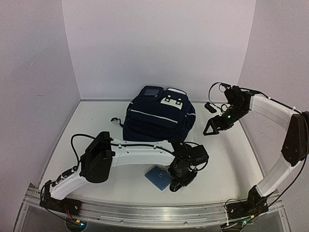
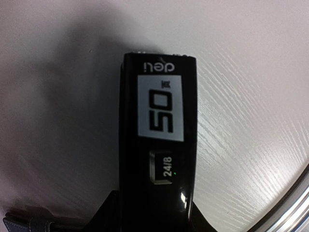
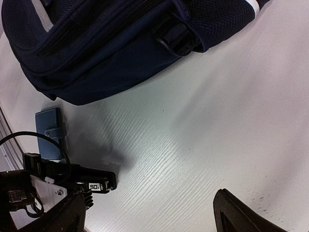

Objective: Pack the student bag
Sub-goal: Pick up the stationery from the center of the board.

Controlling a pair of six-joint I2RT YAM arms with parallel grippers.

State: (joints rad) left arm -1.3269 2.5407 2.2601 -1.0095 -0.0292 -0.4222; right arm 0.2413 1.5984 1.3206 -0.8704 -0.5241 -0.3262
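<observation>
Left tool [image 1: 176, 184] grips glossy black stapler [image 2: 159, 140]; right tool [image 1: 211, 129] wide, empty. Stapler and light-blue snap wallet [image 1: 158, 178] not yet inside navy striped fabric backpack [image 1: 157, 118].

We see two arms of one make: the left arm [image 1: 140, 153] and the right arm [image 1: 273, 110] each have smooth white shells on the long links and blocky black housings at the joints and bases. Thin black cables [image 1: 72, 141] loop loosely off both, and a small green light [image 1: 227, 116] glows on the right wrist. Each ends in a black gripper, the left gripper [image 1: 176, 186] and the right gripper [image 1: 208, 129], and behind the left one we make out a white plate [image 3: 50, 186] with small screws.
</observation>
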